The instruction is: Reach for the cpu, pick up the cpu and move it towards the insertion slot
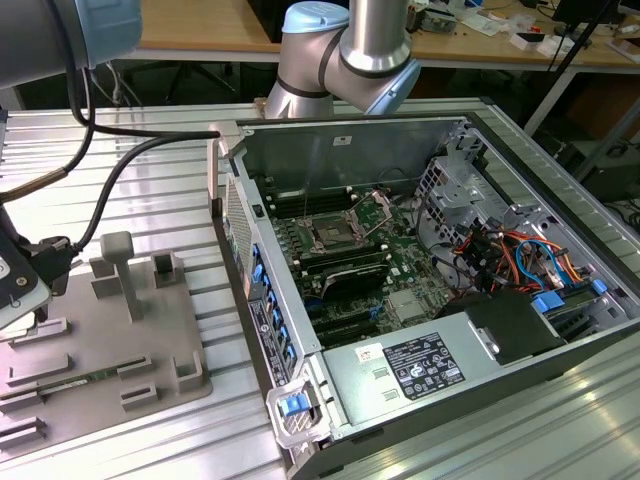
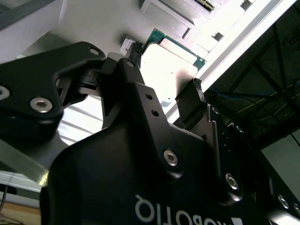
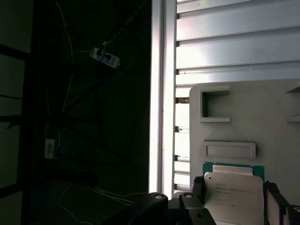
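In both wrist views the cpu (image 3: 234, 194) (image 2: 168, 70), a flat silvery square on a thin green rim, sits between my two black fingers. One fingertip (image 3: 197, 187) presses one side and the other fingertip (image 3: 274, 199) the opposite side, so my gripper (image 3: 235, 196) (image 2: 166, 70) is shut on it. The cpu is right over the grey fixture tray (image 3: 243, 117), lifted clear of it. In the exterior view my gripper (image 1: 18, 290) is at the far left edge, over the tray (image 1: 100, 350). The insertion slot (image 1: 330, 237) lies on the green motherboard, far off to the exterior view's right.
An open computer case (image 1: 420, 130) with raised metal walls surrounds the motherboard, with drive cables (image 1: 510, 260) and a power supply (image 1: 420, 365) inside. The fixture tray carries upright posts (image 1: 118, 270). The ribbed aluminium table's edge (image 3: 161, 93) runs beside the tray.
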You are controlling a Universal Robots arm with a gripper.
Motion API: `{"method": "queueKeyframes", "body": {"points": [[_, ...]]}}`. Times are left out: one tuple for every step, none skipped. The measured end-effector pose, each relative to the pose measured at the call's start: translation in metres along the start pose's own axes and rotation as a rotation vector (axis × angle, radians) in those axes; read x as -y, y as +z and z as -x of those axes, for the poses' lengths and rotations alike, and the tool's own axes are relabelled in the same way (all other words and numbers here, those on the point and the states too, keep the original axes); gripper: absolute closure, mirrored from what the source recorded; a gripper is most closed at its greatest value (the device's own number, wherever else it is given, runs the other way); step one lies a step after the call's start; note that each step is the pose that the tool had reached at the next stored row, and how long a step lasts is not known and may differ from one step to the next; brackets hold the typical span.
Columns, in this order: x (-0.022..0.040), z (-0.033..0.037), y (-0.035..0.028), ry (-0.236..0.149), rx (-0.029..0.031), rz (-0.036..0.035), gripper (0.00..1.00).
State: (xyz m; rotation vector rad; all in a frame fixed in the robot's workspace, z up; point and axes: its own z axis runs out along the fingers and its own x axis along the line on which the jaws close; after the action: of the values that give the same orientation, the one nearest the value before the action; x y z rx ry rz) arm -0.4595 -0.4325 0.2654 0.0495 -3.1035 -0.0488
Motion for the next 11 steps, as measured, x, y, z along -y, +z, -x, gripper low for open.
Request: {"method": "queueKeyframes", "body": {"points": [[0.0000,0.0000,-0.0002,0.000,0.0000,0.0000,0.45],[0.0000,0.0000,-0.0005,0.000,0.0000,-0.0001,0.45],[0.0000,0.0000,-0.0010,0.000,-0.0001,-0.0001,0.45],[-0.0001,-0.0001,-0.0020,0.000,-0.0001,-0.0001,0.45],[-0.0001,-0.0001,-0.0025,0.000,0.0000,0.0000,0.45],[-0.0001,-0.0001,-0.0032,0.000,0.0000,0.0000,0.45],[-0.0001,-0.0001,-0.0038,0.000,0.0000,-0.0001,0.45],[-0.0002,-0.0002,-0.0046,0.000,0.0001,0.0000,0.45],[-0.0002,-0.0002,-0.0059,0.000,0.0000,0.0000,0.45],[-0.0002,-0.0002,-0.0070,0.000,0.0001,0.0000,0.45],[-0.0003,-0.0003,-0.0080,0.000,0.0000,0.0000,0.45]]}}
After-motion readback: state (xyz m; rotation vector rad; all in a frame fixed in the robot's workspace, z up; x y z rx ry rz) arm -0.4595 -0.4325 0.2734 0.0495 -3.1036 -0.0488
